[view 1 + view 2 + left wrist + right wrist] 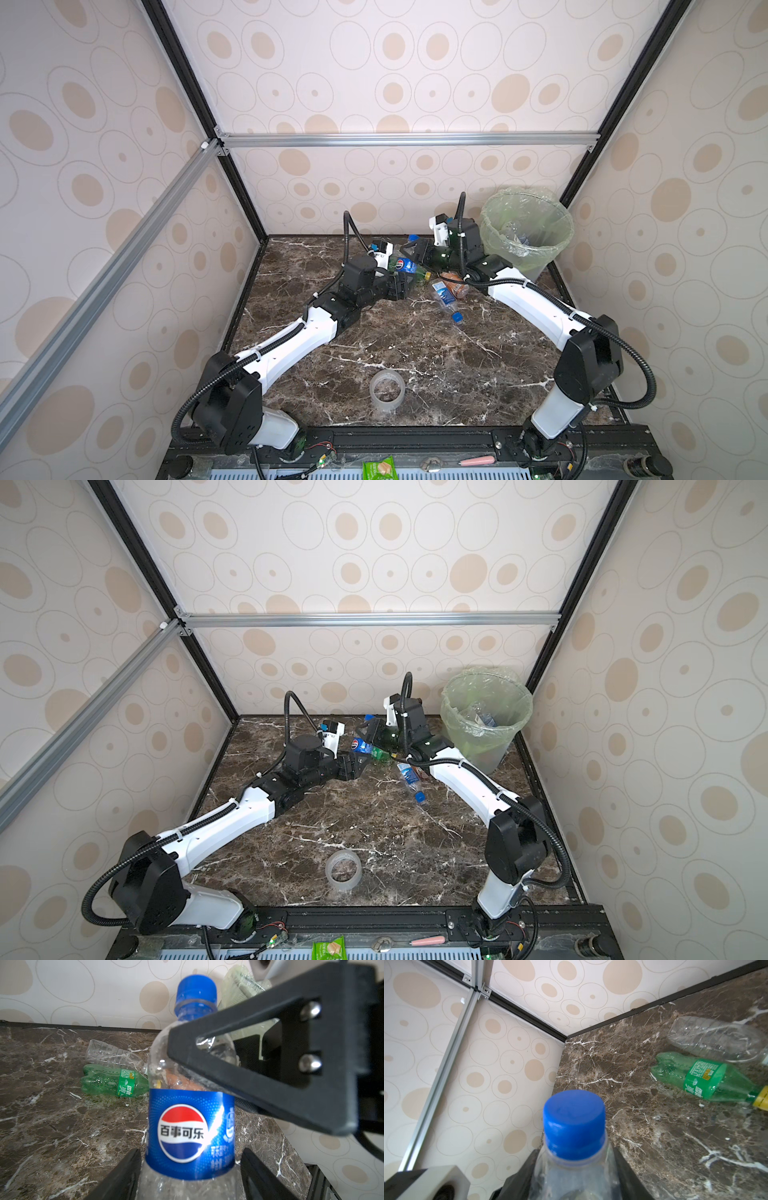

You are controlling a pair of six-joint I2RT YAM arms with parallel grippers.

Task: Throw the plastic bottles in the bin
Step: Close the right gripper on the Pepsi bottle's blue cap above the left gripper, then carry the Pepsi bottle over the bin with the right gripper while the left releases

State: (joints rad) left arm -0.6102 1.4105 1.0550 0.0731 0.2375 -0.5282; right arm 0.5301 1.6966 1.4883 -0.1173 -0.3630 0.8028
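Soft, even light is filling both top views, the upper back wall (395, 62) glowing brightest. The arms (291, 345) are casting only faint shadows on the table (415, 357). The side walls (83, 208) are stretching toward the edges. In the left wrist view the bottle (187, 1132) is blurring, with glare streaking its label (216, 1118). In the right wrist view its cap (574, 1124) is looking soft.

Both arms stretch forward and converge: left end effector (191, 1153) with jaws wide apart, right end effector (575, 1156) pinching the blue-capped bottle (574, 1122) at its neck.
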